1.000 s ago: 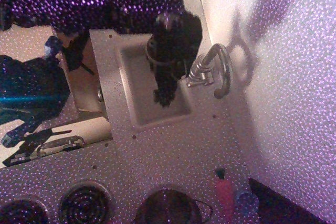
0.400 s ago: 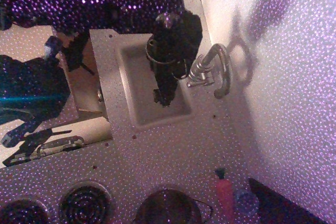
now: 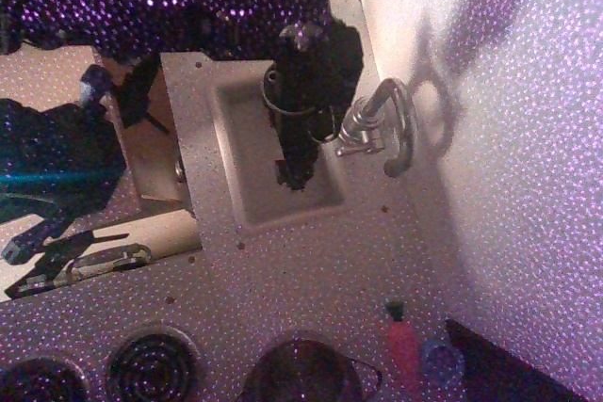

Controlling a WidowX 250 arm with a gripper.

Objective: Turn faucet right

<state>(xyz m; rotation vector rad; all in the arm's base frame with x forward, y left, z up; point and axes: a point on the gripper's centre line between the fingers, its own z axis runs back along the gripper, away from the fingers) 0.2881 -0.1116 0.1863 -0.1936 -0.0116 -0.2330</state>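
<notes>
1. The pincer [image 3: 300, 174] hangs over the sink [image 3: 247, 197], its dark body tapering to fingertips low in the basin. How far the jaws stand open I cannot tell; the fingers merge into one dark shape, and nothing seems held.
2. The faucet [image 3: 382, 129] stands just beside the pincer, on the wall side, its base and short handle near the pincer's upper body. The curved spout arches away from the pincer, toward the wall.
3. Whether the pincer touches the handle is unclear; they look very close.
4. Judged step: the approach, closing on the faucet before turning it.
5. The next move likely calls for firm contact with the handle or spout, then a sideways sweep to swing it right.
</notes>
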